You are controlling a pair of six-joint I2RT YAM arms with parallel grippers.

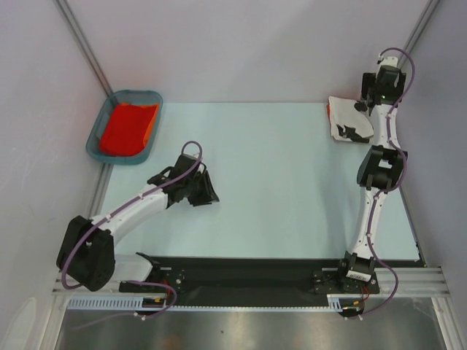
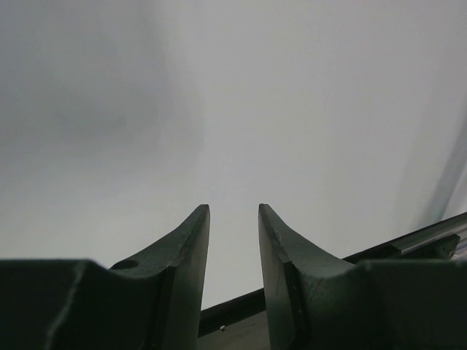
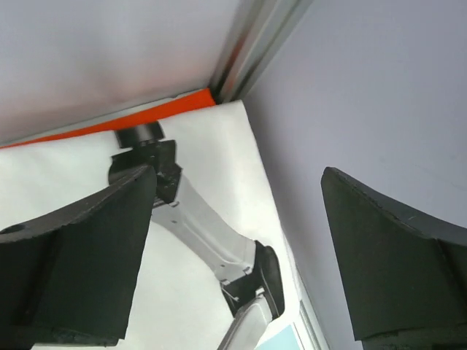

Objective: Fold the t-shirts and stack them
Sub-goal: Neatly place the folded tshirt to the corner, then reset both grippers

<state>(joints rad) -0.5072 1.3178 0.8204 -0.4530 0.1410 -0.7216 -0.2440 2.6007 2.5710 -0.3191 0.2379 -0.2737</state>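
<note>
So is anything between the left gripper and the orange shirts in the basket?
Nothing loose lies between the left gripper and the orange shirts; only the wall of the basket that holds them stands around them.

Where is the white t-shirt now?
In the top view, the white t-shirt lies at the far right corner of the table, beside the right arm.

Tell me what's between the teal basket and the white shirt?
Nothing, just bare table between the teal basket and the white shirt, seen from the top view.
</note>
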